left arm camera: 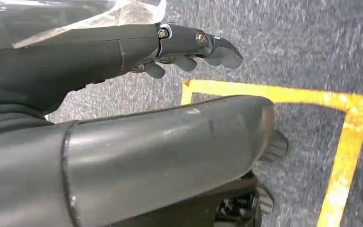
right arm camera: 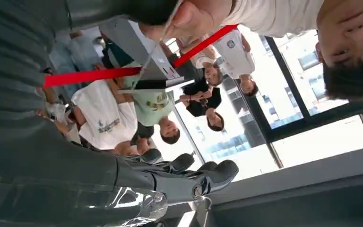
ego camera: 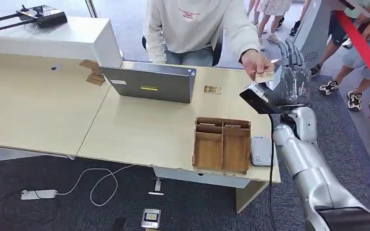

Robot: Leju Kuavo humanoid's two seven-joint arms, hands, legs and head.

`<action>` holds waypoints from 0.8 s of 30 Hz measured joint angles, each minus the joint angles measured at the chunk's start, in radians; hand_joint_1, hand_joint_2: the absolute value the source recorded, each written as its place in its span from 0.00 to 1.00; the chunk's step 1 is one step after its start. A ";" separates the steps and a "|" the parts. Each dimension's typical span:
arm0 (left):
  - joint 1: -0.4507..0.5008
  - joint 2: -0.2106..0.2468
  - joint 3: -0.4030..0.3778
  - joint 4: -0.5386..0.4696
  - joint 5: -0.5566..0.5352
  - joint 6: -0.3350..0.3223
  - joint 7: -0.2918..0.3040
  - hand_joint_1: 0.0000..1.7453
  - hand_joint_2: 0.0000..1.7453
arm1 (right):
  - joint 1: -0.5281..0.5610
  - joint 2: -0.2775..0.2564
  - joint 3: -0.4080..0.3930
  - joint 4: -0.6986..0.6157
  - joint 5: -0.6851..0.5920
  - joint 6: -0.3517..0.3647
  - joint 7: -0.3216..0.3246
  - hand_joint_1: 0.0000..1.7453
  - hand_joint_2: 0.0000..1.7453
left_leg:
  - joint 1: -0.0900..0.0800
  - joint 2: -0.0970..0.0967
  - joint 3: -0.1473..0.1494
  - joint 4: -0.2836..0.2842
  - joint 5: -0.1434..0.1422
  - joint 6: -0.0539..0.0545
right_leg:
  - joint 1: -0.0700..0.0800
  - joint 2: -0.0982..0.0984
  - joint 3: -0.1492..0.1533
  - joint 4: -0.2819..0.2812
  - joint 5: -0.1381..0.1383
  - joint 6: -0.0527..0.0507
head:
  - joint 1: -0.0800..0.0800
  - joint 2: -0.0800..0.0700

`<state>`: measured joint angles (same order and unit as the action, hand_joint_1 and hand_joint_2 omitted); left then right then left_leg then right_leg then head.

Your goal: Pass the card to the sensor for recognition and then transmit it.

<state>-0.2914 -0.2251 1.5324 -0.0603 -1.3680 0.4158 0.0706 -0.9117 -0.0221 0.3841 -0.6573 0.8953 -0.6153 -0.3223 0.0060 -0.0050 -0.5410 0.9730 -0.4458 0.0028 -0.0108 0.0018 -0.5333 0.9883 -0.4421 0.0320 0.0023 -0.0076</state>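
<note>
- Right hand (ego camera: 291, 77): raised at the right of the head view, upper half, fingers extended upward and apart. It holds nothing; the palm faces the person across the desk.
- Card (ego camera: 264, 75): pinched in the person's hand (ego camera: 255, 64), just left of the right hand and very close to it — whether the card touches the robot's fingers cannot be told.
- Left hand (left arm camera: 189, 45): in the left wrist view it hangs over grey carpet with a yellow floor marking (left arm camera: 345, 142); fingers loosely extended, nothing held.
- Sensor (ego camera: 261, 150): a flat grey pad on the desk's right edge, lower right of centre, beside the cardboard tray (ego camera: 221, 144) — below the raised forearm.
- Second card (ego camera: 212, 89): lies flat on the desk (ego camera: 135, 130), between the laptop (ego camera: 149, 84) and the person's hand.
- Upper left: a black device with antennas (ego camera: 33, 17) on a white counter.
- Lower frame: a white power strip (ego camera: 38, 194) with its cable on the carpet.
- Right edge: a red barrier belt (ego camera: 361, 45), with bystanders' legs behind it.
</note>
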 joint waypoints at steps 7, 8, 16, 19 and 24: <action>0.008 0.016 0.000 0.000 0.006 -0.008 0.000 0.00 0.00 | 0.000 0.005 0.000 0.000 -0.010 0.006 0.002 1.00 1.00 | 0.000 0.000 0.000 0.000 0.000 0.000 | 0.000 0.000 0.000 0.000 0.000 0.000 | 0.000 0.000; 0.008 0.017 0.000 0.000 0.007 -0.006 0.000 0.00 0.00 | 0.000 0.006 0.000 0.000 -0.011 0.006 0.002 1.00 1.00 | 0.000 0.000 0.000 0.000 0.000 0.000 | 0.000 0.000 0.000 0.000 0.000 0.000 | 0.000 0.000; 0.008 0.020 0.000 0.000 0.008 0.001 0.000 0.00 0.00 | 0.000 0.006 0.000 0.003 -0.020 0.007 0.002 1.00 1.00 | 0.000 0.000 0.000 0.000 0.000 0.000 | 0.000 0.000 0.000 0.000 0.000 0.000 | 0.000 0.000; 0.008 0.021 0.000 0.000 0.007 0.001 0.000 0.00 0.00 | 0.000 0.006 0.000 0.003 -0.021 0.007 0.002 1.00 1.00 | 0.000 0.000 0.000 0.000 0.000 0.000 | 0.000 0.000 0.000 0.000 0.000 0.000 | 0.000 0.000; 0.008 0.022 0.000 0.000 0.005 0.001 0.000 0.00 0.00 | 0.000 0.006 0.000 0.004 -0.027 0.007 0.002 1.00 1.00 | 0.000 0.000 0.000 0.000 0.000 0.000 | 0.000 0.000 0.000 0.000 0.000 0.000 | 0.000 0.000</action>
<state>-0.2832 -0.2033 1.5324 -0.0607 -1.3626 0.4166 0.0710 -0.9119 -0.0164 0.3845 -0.6535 0.8679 -0.6081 -0.3201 0.0060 -0.0050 -0.5409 0.9730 -0.4458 0.0028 -0.0108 0.0018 -0.5335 0.9883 -0.4421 0.0319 0.0023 -0.0076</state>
